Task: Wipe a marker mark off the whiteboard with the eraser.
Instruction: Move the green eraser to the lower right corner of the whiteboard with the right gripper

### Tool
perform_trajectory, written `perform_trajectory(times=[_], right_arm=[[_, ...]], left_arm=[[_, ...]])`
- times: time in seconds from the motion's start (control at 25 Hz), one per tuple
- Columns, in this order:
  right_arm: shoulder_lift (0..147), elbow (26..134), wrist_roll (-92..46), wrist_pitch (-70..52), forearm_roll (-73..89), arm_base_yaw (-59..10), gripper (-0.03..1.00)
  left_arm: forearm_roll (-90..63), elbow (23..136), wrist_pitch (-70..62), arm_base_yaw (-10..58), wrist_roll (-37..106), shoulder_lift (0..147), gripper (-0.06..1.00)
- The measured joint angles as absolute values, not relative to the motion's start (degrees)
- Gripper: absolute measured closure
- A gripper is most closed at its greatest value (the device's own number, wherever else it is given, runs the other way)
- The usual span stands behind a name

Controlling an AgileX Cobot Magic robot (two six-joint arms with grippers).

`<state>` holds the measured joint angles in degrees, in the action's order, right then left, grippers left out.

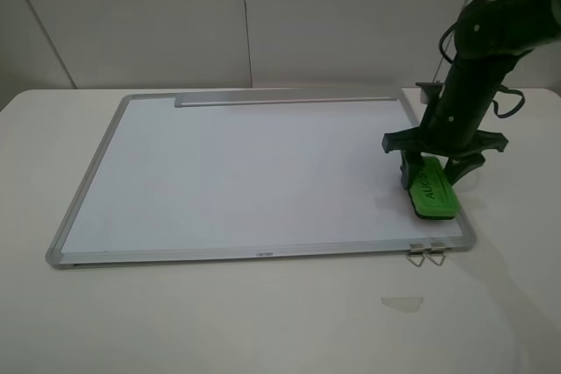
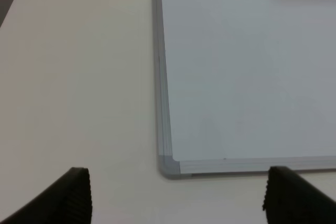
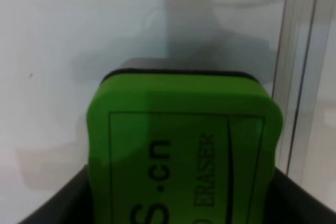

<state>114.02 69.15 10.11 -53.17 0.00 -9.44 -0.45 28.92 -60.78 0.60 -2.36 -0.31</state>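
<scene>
The whiteboard [image 1: 245, 172] lies flat on the table, silver-framed, with its grey tray strip [image 1: 280, 98] along the far edge. The green eraser [image 1: 432, 190] rests on the board near its front right corner, and my right gripper [image 1: 434, 174] is shut on it from above. In the right wrist view the eraser [image 3: 184, 140] fills the lower half, held between dark fingers [image 3: 52, 205], with the board [image 3: 63, 51] and its frame [image 3: 302, 51] beyond. The marker mark is not visible in any view. My left gripper [image 2: 178, 198] is open above the table, just off the board's near left corner [image 2: 168, 163].
Two small metal clips [image 1: 427, 256] stick out from the board's front right edge. A small pale scrap [image 1: 401, 303] lies on the white table in front of them. The right arm [image 1: 478, 67] rises over the board's right side. A light wall stands behind the table.
</scene>
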Motion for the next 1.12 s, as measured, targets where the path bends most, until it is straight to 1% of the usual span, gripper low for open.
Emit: perform_trajectory(times=[0.32, 1.12], right_arm=[[114.02, 68.16, 10.15, -49.90, -0.37, -9.44, 0.37], [114.98, 68.16, 10.36, -49.44, -1.08, -9.44, 0.37]], left_arm=[[-0.45, 28.92, -60.78, 0.60, -2.36, -0.31, 0.26], [-0.45, 28.92, -60.78, 0.60, -2.36, -0.31, 0.26]])
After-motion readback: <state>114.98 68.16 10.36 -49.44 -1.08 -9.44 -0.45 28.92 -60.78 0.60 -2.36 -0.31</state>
